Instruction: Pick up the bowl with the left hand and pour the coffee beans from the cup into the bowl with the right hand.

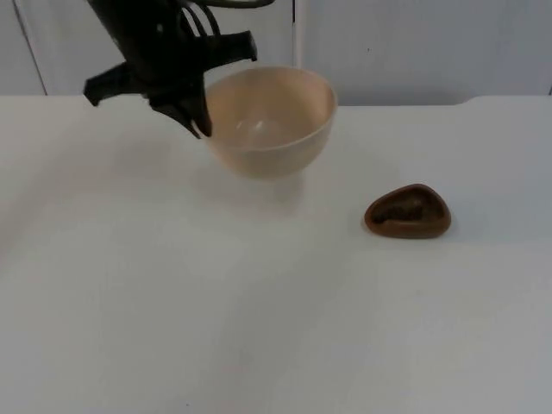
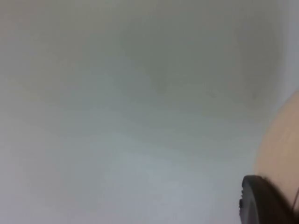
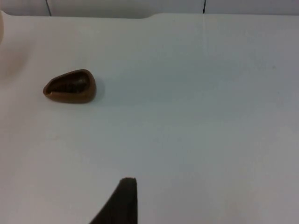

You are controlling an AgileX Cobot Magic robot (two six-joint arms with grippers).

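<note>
The left gripper (image 1: 200,121) is clamped on the near-left rim of the cream bowl (image 1: 276,125), holding it raised off the white table (image 1: 259,328) towards the grey partition wall (image 1: 414,43); a soft shadow lies on the table under the bowl. The bowl's opening faces up and tilts slightly towards the camera, and its inside looks bare. In the left wrist view the bowl's curved cream wall (image 2: 282,149) sits right against a black fingertip (image 2: 261,200). The small brown cup (image 1: 408,211) stands on the table well apart from the bowl, to its right and nearer the camera, with dark coffee beans (image 1: 404,208) inside. The right wrist view looks across the table at the cup (image 3: 70,86); whether the right gripper's (image 3: 122,200) fingers are open or closed cannot be told, and that arm waits away from the cup.
</note>
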